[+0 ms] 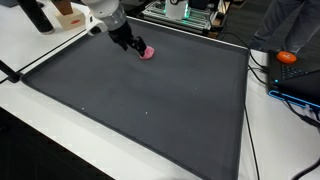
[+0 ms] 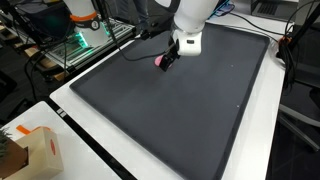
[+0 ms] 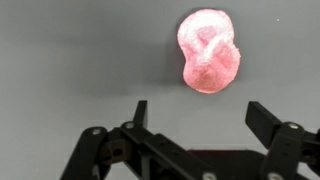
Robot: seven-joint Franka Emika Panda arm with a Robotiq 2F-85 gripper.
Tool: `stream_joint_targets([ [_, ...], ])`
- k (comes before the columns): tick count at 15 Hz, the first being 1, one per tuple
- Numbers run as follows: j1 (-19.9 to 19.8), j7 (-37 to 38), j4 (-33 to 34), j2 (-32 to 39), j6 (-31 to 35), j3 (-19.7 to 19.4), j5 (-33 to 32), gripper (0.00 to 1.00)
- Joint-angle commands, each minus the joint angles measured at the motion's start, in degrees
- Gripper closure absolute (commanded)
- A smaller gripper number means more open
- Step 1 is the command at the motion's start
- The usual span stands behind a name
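A small pink lumpy object (image 3: 207, 51) lies on the dark grey mat (image 1: 150, 100); it also shows in both exterior views (image 1: 147, 52) (image 2: 160, 62). My gripper (image 3: 200, 112) hovers just short of it, jaws spread wide with nothing between them. In the wrist view the pink object sits above the gap, slightly toward the right finger (image 3: 265, 118). In the exterior views the gripper (image 1: 131, 44) (image 2: 170, 56) stands right beside the object, near the mat's far edge.
A cardboard box (image 2: 30, 150) sits on the white table off the mat's corner. An orange object (image 1: 288, 58) and cables lie beside the mat. A rack with green lights (image 2: 85, 35) stands behind the table.
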Motion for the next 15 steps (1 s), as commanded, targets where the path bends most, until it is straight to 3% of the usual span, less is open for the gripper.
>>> stream_joint_targets([
  [1, -1.61, 4.60, 0.36, 0.18, -1.93, -0.73, 5.93, 0.00],
  [9, -3.55, 14.16, -3.00, -2.09, -1.19, -3.23, 15.70, 0.00],
  [15, -3.52, 9.00, -6.15, -5.80, -0.13, -3.31, 14.29, 0.00],
])
